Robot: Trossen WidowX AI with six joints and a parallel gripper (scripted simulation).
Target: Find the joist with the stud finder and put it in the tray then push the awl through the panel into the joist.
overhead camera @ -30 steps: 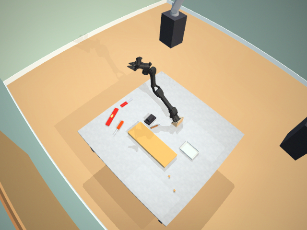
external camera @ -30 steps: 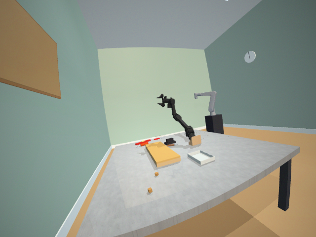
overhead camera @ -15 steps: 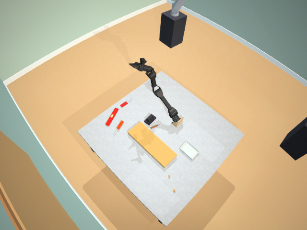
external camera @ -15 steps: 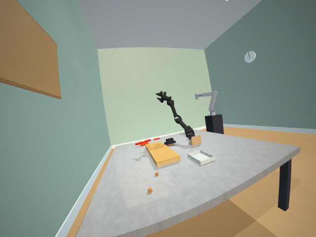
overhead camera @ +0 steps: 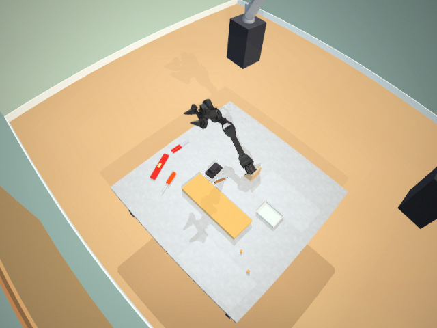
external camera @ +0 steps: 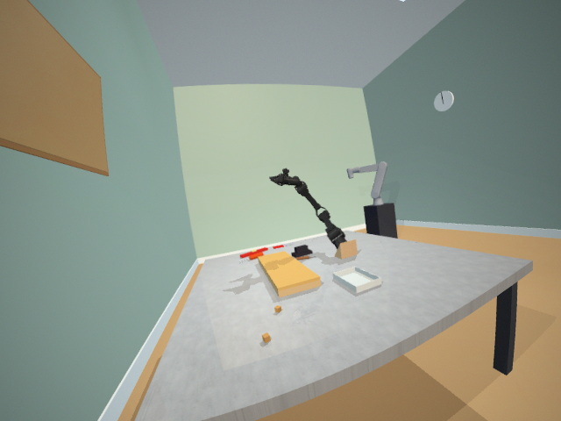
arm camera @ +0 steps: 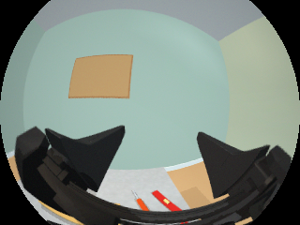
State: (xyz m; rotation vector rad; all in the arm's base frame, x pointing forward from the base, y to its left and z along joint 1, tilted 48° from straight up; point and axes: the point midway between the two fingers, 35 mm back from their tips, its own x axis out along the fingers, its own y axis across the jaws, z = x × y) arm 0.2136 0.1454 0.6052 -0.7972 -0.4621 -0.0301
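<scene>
Search for the joist has not begun: my black pincer (overhead camera: 193,117) hangs high, spread wide, empty. Left to right on the grey tabletop (overhead camera: 300,183): three red tools, one tan floor panel (overhead camera: 216,203), one black stud finder (overhead camera: 213,170) at its far end, one brown-handled awl (overhead camera: 220,180), one white tray (overhead camera: 269,214). Next I should descend onto the finder.
</scene>
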